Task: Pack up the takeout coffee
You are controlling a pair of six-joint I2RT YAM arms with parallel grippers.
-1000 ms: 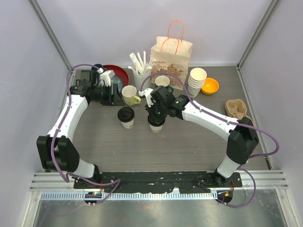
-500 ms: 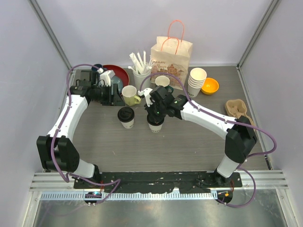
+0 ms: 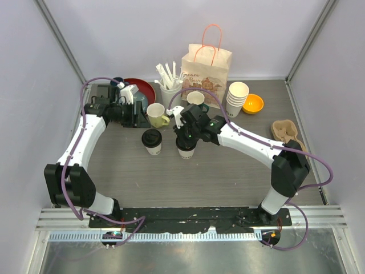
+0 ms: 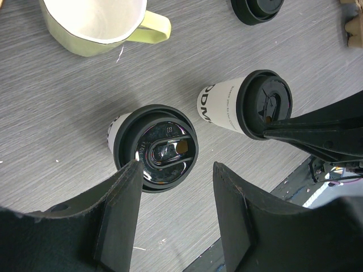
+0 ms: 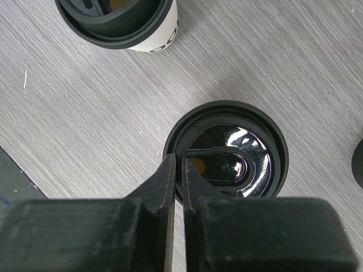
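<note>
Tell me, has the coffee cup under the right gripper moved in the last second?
Yes, slightly: that cup has shifted left, toward the other lidded cup, which stayed put.

table: grey wood-grain top (image 3: 228,171), we're looking straight down at it
middle: lidded cup (image 3: 151,141), second lidded cup (image 3: 186,153) just at its 3 o'clock
11 o'clock: yellow-green mug (image 3: 156,115), red plate (image 3: 142,88), cup of stirrers (image 3: 169,91)
12 o'clock: paper bag (image 3: 206,71)
1 o'clock: stack of lidless cups (image 3: 237,98), orange bowl (image 3: 252,103) just beside
3 o'clock: cardboard cup carrier (image 3: 285,131)
</note>
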